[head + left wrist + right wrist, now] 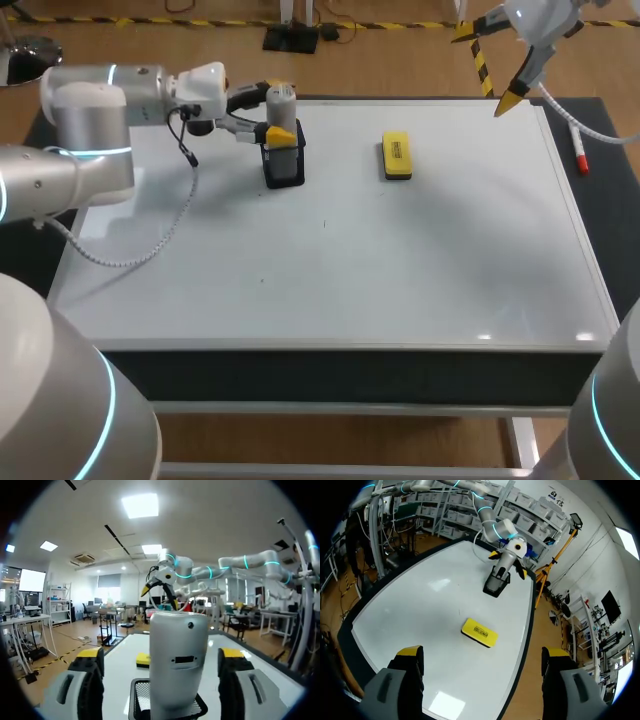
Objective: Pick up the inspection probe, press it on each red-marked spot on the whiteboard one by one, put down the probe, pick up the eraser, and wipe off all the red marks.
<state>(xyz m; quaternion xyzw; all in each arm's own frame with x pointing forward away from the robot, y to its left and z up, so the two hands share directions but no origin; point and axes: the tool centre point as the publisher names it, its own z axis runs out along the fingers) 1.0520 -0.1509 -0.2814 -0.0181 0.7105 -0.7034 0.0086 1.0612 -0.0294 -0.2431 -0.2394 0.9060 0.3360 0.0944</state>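
The inspection probe, a grey cylinder, stands upright in a black mesh holder near the far edge of the whiteboard, a little left of centre. My left gripper is open around the probe, with a gap between it and each finger. The yellow eraser lies flat on the board, right of the holder and apart from it. My right gripper hangs open and empty high above the board's far right corner, looking down at the eraser. I see no red marks on the board.
A red-capped marker lies on the dark mat beyond the board's right edge. A white cable from my left arm trails over the board's left side. Two tiny dark specks dot the middle of the board.
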